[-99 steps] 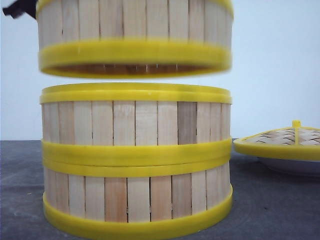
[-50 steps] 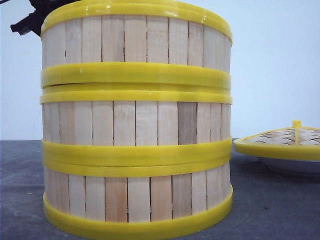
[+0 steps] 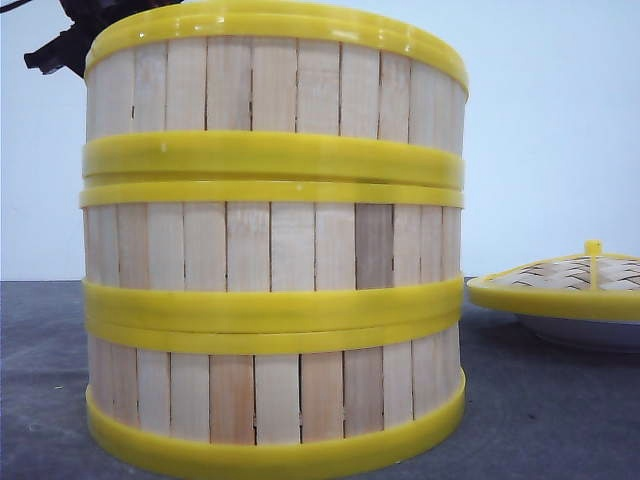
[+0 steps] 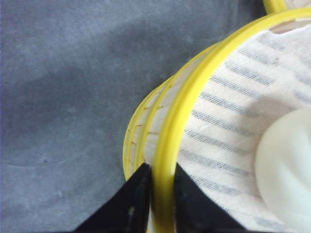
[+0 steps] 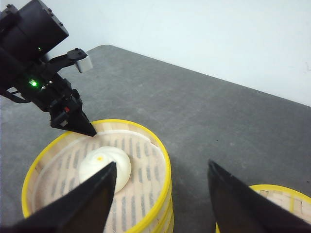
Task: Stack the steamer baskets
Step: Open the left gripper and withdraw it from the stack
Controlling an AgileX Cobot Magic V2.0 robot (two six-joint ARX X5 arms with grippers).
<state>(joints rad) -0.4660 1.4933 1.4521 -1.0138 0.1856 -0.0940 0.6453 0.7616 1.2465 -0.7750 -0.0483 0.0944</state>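
Observation:
Three steamer baskets stand in one stack close to the front camera: the bottom basket (image 3: 270, 400), the middle basket (image 3: 270, 245) and the top basket (image 3: 270, 95), whose lower rim rests on the middle one's rim. My left gripper (image 4: 163, 194) is shut on the top basket's yellow rim (image 4: 184, 111), one finger outside and one inside; it also shows as a black tip (image 5: 77, 124) at the rim. A white bun (image 5: 104, 167) lies on striped cloth inside the top basket. My right gripper (image 5: 163, 194) hangs open above the stack's near side, holding nothing.
A woven bamboo lid (image 3: 575, 278) with yellow rim and knob lies on a white plate (image 3: 585, 332) at the right of the stack. The dark grey table (image 3: 540, 410) runs back to a white wall.
The top basket, hanging above the stack a second ago, has come down onto the middle basket. The left gripper has stayed shut on its rim.

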